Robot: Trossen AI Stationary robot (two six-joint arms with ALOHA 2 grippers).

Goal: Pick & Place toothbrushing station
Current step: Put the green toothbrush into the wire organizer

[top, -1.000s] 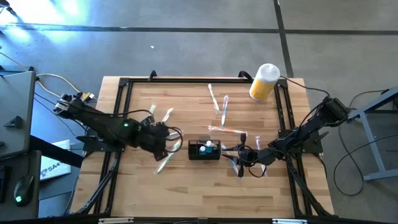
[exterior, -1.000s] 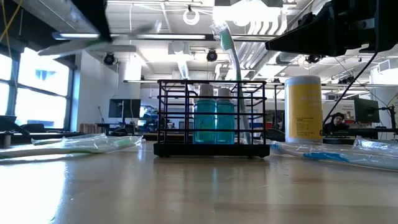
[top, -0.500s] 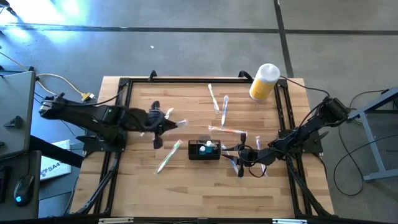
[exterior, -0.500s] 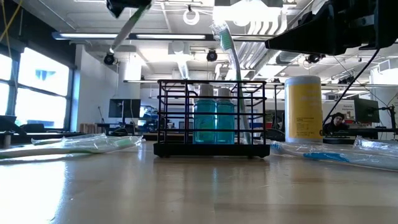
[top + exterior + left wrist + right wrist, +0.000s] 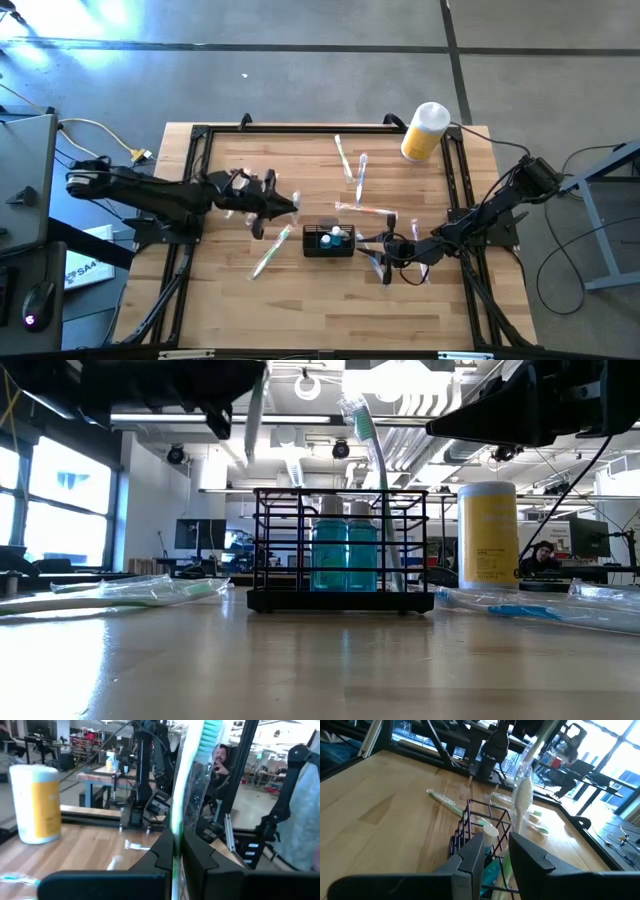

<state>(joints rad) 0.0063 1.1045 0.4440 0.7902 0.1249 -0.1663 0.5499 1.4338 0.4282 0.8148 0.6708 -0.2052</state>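
The black wire caddy (image 5: 329, 243) stands on the wooden table, at about its middle; it also shows in the low view (image 5: 262, 545). It holds two blue bottles (image 5: 345, 555) and a green toothbrush (image 5: 372, 455) that leans in it, head up. My left gripper (image 5: 270, 206) is left of the caddy, above the table, shut on a wrapped toothbrush (image 5: 192, 775). My right gripper (image 5: 377, 246) is just right of the caddy with its fingers slightly apart (image 5: 497, 857), and I see it touching nothing. My left gripper pinches the wrapped toothbrush's handle (image 5: 175, 827) between its two fingers, through the clear wrapper. The fingers come about level from the table's left and lie across the brush. The brush (image 5: 254, 420) stands nearly upright, teal head up, well clear of the table.
A yellow cylinder with a white cap (image 5: 424, 131) stands at the far right corner. Wrapped toothbrushes lie on the table: one left of the caddy (image 5: 270, 252), and several beyond it (image 5: 345, 158) (image 5: 364, 209). Black frame rails run along the table's edges.
My left gripper has risen with the wrapped toothbrush, gone toward the far edge, then toward the caddy. The brush has turned from near level to near upright. My right gripper has kept still.
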